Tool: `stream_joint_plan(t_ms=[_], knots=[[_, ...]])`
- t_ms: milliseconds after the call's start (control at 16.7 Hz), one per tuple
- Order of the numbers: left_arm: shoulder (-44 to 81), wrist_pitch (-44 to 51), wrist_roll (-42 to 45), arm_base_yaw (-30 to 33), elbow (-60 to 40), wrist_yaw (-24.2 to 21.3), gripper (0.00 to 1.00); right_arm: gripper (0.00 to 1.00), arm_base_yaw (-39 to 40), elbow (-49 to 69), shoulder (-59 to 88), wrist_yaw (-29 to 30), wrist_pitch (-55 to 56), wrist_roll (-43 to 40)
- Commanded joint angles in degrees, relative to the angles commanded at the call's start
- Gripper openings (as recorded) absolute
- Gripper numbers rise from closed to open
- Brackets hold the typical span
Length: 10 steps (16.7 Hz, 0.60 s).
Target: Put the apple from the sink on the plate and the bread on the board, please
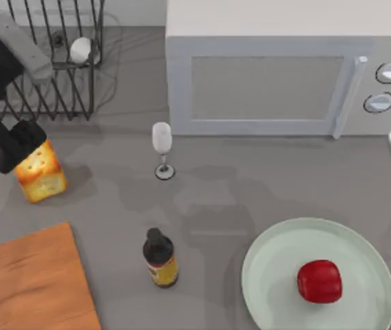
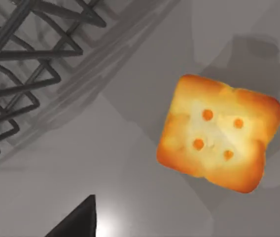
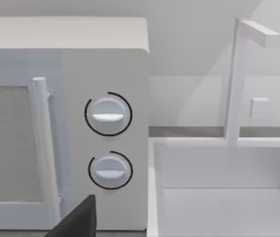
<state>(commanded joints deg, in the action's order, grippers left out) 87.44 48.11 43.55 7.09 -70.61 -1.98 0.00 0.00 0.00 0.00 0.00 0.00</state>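
Top view: you have the apple (image 1: 319, 280) already resting on the plate (image 1: 278, 254) at the table's lower right, a little right of the dish's middle, so that half looks done. The bread (image 1: 41, 173) stands on bare counter at the left, well apart from the board (image 1: 30, 282) in the lower-left corner; this half is left. Your left gripper (image 1: 18, 148) sits over the bread's upper-left edge, the arm reaching in from the left side past the wire rack (image 1: 65, 82). Whether its fingers are wide or narrow — you cannot tell, but they are not yet holding the bread. A wine glass (image 1: 162, 148) and a dark bottle (image 1: 160, 258) stand between the two halves of the job.

Left wrist view: you look almost straight down at the bread (image 2: 219, 132), its top face square to the camera, rack bars beside it.

Right wrist view: your right arm is parked facing the microwave dials (image 3: 108, 114) and the sink (image 3: 228, 197), idle.
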Motion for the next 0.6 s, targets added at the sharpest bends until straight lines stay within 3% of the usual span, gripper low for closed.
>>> stream_joint_plan(t_ms=[300, 600], knots=[[21.66, 11.69, 9.8, 0.47, -15.12, 1.06, 1.0, 1.0, 0.0, 0.0, 0.0, 0.0, 0.0, 0.0], [29.59, 16.36, 13.61, 0.34, -20.88, 1.9, 1.0, 1.0, 0.0, 0.0, 0.0, 0.0, 0.0, 0.0]])
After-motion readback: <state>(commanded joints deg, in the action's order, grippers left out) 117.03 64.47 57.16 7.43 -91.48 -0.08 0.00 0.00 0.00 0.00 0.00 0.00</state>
